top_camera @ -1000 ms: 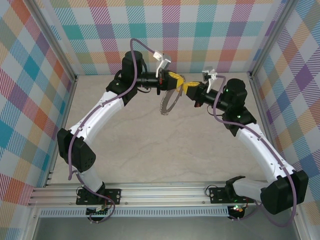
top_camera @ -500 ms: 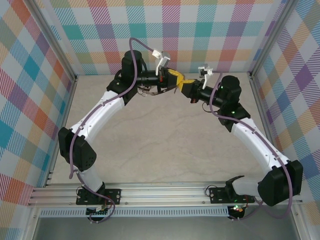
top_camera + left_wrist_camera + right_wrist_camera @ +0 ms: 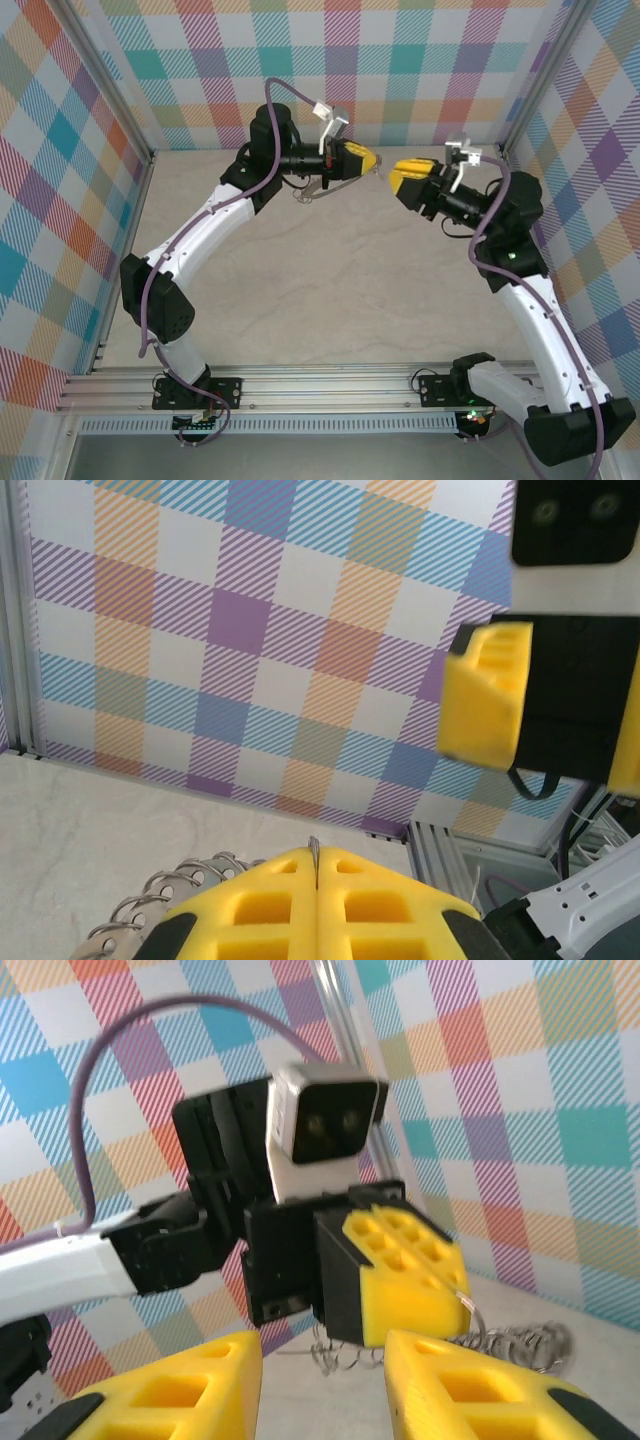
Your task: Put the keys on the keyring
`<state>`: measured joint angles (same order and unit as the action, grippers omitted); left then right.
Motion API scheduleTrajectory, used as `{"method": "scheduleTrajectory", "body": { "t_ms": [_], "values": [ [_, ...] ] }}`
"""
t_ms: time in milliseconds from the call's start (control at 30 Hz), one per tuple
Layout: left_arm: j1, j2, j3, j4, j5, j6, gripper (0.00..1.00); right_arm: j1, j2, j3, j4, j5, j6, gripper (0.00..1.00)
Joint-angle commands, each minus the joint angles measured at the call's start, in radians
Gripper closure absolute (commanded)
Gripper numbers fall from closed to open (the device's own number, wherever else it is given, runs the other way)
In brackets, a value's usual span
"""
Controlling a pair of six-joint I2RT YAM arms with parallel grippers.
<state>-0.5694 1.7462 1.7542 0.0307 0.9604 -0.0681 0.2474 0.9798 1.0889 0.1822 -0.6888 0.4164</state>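
Right now my left gripper (image 3: 316, 865) is pressed fully closed with a thin sliver of metal pinched between its fingertips. The keyring (image 3: 185, 873) hangs from it, its looped chain drooping just below and behind those fingers. My right gripper (image 3: 398, 172) faces the left gripper, near but apart from it, jaws partly spread and holding nothing.

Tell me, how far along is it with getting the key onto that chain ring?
Done: the shut left pincer holds the keyring. In hand: a thin metal sliver pokes from between its pads; whether it is the key is unclear. The right pincer stands apart, open, empty. Left: no key visibly hangs on the chain, so threading looks unfinished.
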Motion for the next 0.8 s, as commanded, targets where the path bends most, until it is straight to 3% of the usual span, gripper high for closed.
{"method": "scheduleTrajectory", "body": {
  "t_ms": [0,367,767],
  "values": [
    [-0.004,-0.001,-0.012,0.058,0.024,-0.015,1.00,-0.017,0.025,-0.001,0.039,0.021,0.034,0.62],
    [-0.003,-0.011,-0.029,0.098,0.027,-0.039,1.00,-0.026,0.165,0.025,0.133,-0.061,0.077,0.71],
    [0.002,-0.011,-0.050,0.170,0.050,-0.090,1.00,-0.061,0.172,-0.037,0.296,-0.133,0.204,0.82]
  ]
}}
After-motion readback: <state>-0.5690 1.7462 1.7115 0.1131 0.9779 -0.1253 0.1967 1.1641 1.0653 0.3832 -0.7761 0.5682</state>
